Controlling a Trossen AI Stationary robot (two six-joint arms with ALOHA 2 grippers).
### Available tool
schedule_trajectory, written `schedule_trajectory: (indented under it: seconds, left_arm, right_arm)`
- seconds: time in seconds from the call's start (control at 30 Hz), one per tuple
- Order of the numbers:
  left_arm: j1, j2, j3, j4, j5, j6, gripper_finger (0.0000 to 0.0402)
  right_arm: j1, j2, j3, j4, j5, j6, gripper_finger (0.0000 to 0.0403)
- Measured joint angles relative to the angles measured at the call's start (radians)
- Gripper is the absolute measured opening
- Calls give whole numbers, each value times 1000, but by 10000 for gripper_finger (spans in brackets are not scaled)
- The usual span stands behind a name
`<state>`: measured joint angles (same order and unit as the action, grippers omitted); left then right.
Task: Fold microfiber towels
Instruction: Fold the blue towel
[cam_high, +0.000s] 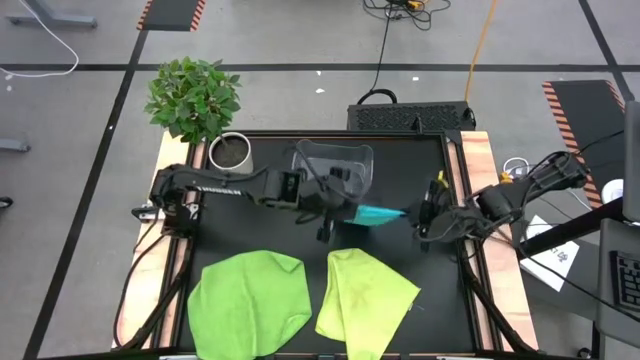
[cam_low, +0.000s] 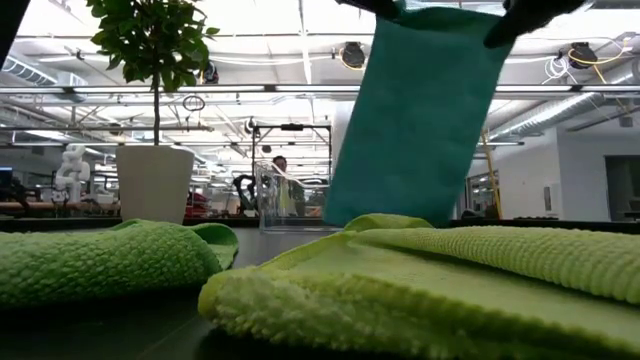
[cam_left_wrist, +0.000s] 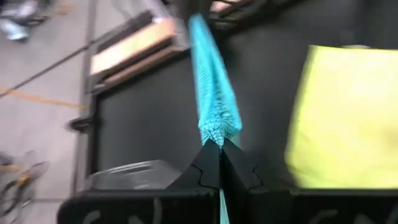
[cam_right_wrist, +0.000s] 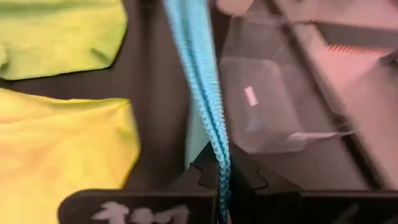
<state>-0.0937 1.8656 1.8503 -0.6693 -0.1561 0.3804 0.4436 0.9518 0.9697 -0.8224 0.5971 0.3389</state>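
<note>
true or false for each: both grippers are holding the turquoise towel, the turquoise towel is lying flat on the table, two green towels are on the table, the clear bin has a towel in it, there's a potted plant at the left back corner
1. Both the left gripper and the right gripper are shut on the turquoise towel. True.
2. The turquoise towel lies flat on the table. False: it hangs in the air, stretched between the grippers.
3. The bright green towel and the pale yellow-green towel lie on the table. True.
4. The clear bin holds a towel. False: no towel shows in it.
5. A potted plant stands at the left back corner. True.

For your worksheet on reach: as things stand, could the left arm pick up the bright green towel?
Probably not yet. The left claw is shut on the turquoise towel, shared with the right claw. The bright green towel lies uncovered nearby.
</note>
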Motion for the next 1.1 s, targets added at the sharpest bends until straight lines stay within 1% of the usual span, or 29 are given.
schedule_trajectory:
  seconds: [0.13,0.3,0.4,0.53,0.6,0.7,0.77,0.9,1.03,1.1]
  left_arm:
    - [-54,-1,-50,30,48,-51,1]
    - [-152,0,-134,72,60,-170,1]
    - [-213,-2,-220,152,63,-231,1]
    - [-294,-1,-319,301,60,-315,1]
    - [-329,-1,-361,359,36,-341,1]
    - [-368,-1,-419,443,-9,-368,1]
    - [-387,-1,-447,483,-42,-385,2]
    - [-399,-1,-472,487,-83,-414,2]
    - [-388,-2,-495,488,-92,-442,2]
    - [-379,-2,-503,481,-111,-457,3]
  right_arm:
    - [32,56,-28,11,-50,79,0]
    - [106,160,-39,89,-103,153,0]
    - [149,229,-41,158,-156,174,0]
    - [189,308,-41,251,-190,193,0]
    - [194,332,-41,276,-208,202,0]
    - [190,353,-41,301,-219,203,0]
    - [173,354,-41,312,-247,203,0]
    - [126,350,-41,311,-303,201,0]
    - [52,347,-41,304,-384,182,0]
    - [13,347,-41,294,-402,161,0]
